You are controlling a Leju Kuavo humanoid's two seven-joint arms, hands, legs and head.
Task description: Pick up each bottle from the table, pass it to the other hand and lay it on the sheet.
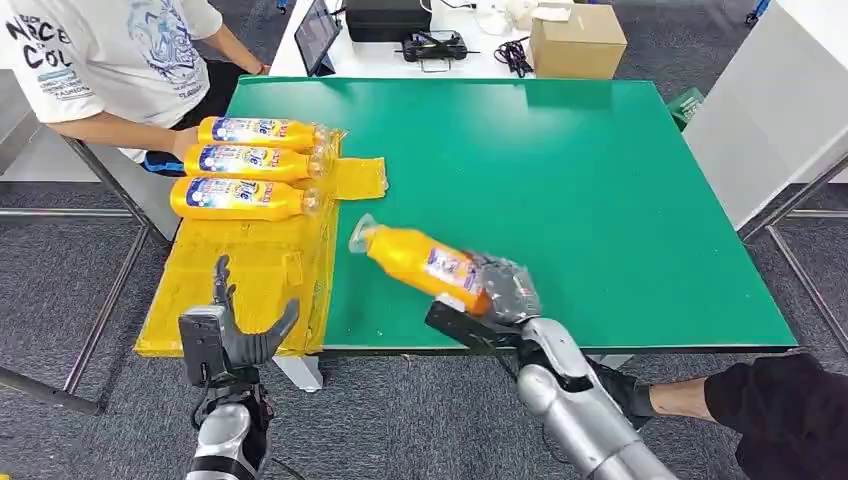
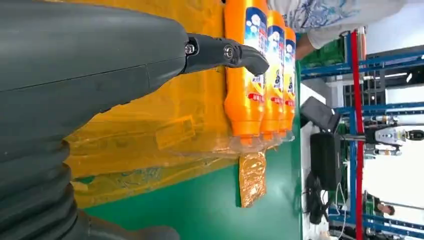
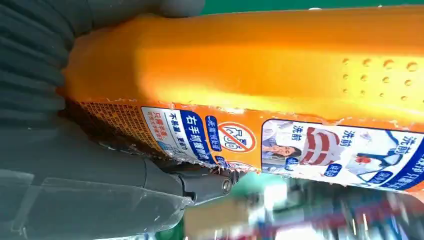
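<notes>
- Bottle: orange, blue/white label, clear cap; gripped at its base end by the right hand, held tilted above the green worktop, cap end pointing toward the sheet.
- Right wrist view: bottle body lies across the palm, fingers under the label side; right hand clamped on it.
- Left hand: holding nothing, fingers spread and pointing up, thumb out to the side; sits at the near edge of the yellow sheet, well apart from the held bottle.
- Left wrist view: left hand with a dark finger extended over the sheet, nothing in its grasp.
- Three laid bottles on the far end of the sheet, side by side, touching, caps toward worktop centre; in the left wrist view they are.
- Person in white T-shirt just beside the far-left corner of the worktop, one hand near the laid bottles.
- Cardboard box and tablet on a white table beyond the worktop.
</notes>
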